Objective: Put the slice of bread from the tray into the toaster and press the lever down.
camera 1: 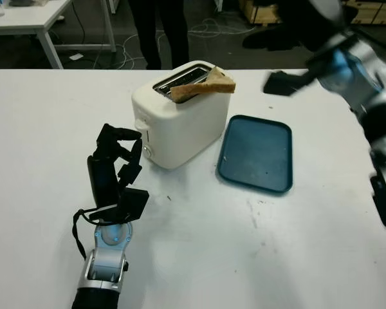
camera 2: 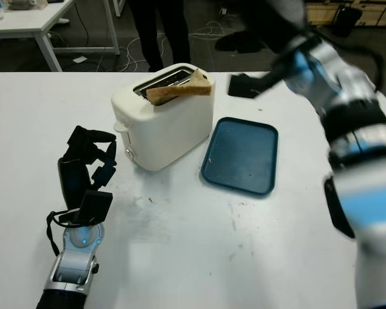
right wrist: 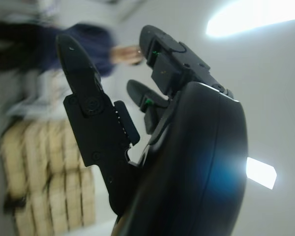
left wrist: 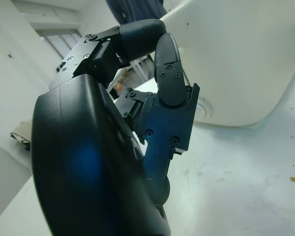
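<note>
While the slice of bread [camera 1: 206, 85] is lodged crookedly across the slot of the toaster [camera 1: 174, 119], not fully dropped in, the tray [camera 1: 256, 153] is left bare on the table [camera 1: 45, 129]. Left robot hand [camera 1: 116, 168]: curled, empty, beside the toaster. Right robot hand [camera 1: 284, 82]: raised, empty, open. Seating and lever press are judged outstanding.
</note>
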